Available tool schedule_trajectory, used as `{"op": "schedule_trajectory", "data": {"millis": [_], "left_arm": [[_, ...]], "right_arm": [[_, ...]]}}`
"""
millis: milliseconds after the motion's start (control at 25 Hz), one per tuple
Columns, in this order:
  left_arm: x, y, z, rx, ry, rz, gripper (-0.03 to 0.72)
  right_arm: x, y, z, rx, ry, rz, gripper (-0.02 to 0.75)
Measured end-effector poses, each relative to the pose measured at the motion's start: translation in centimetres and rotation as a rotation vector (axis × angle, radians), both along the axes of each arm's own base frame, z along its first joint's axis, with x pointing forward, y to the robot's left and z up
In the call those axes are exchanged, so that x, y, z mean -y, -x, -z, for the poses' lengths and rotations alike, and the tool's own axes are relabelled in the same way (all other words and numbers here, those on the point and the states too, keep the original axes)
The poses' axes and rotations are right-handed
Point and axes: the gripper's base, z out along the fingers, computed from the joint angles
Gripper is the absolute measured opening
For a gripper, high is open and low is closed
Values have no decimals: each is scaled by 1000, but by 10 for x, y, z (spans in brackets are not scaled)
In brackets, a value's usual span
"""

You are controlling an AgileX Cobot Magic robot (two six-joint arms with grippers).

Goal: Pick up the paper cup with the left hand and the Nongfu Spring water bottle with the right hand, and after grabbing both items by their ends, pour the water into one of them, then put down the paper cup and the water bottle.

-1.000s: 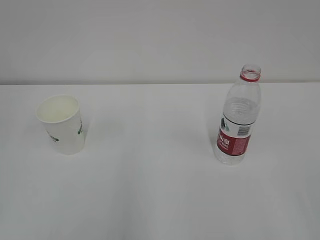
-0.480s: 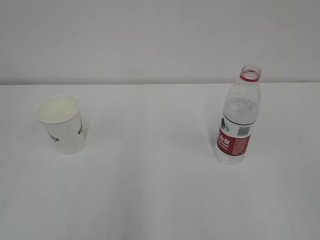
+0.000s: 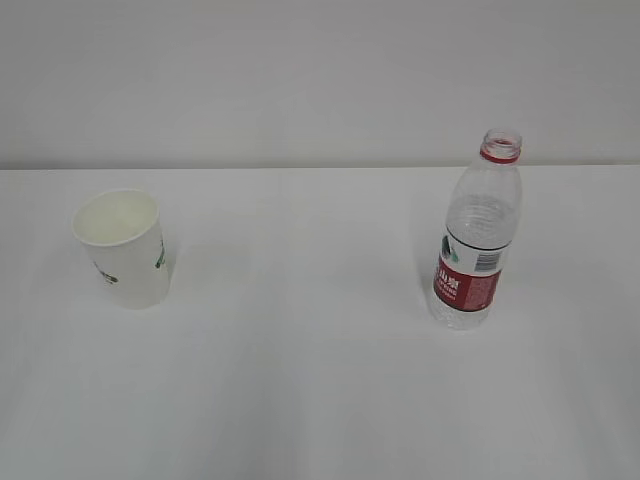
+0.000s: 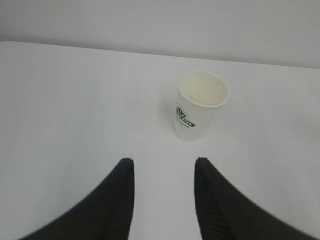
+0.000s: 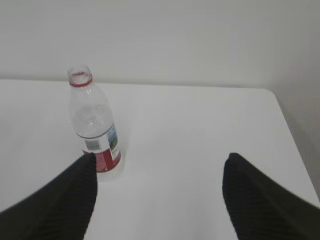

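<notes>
Cup ahead of my left tool, bottle ahead-left of my right tool – nothing held yet.

The small white tapered paper cup w/ green print (image 4: 201,106) stands upright, mouth up, on the white counter (image 3: 300,340), beyond my left tool (image 4: 164,172) and a bit right of its centre line; jaws apart, nothing between them, cup well clear of the tips. The clear ribbed plastic bottle w/ red neck ring and red-white label (image 5: 95,131) stands upright, capless, long axis vertical, near my right tool's (image 5: 160,167) left jaw, so off-centre; jaws wide apart, empty. In the exterior view cup is far left, bottle far right, well apart. Judging: left needs fwd + slight right shift; right needs a shift left before closing.
</notes>
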Motion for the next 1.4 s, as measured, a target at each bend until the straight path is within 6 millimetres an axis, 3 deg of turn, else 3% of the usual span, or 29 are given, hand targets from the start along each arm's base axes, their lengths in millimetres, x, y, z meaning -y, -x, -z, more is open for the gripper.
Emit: {"op": "schedule_trajectory", "data": {"millis": [320,1040,1400], "left_arm": [[0,-19,-5,18,30,-5,284],[-11,-57,-20,84,-97,-62,282],[-11,-98,-27,181,-118,-50,282]], "right_arm": [[-5,-25,-9,61,-42,-19,587],[-7,-58,-24,212,-58,-20,587],[-10,-88,-23,224,-52,-21,587]]}}
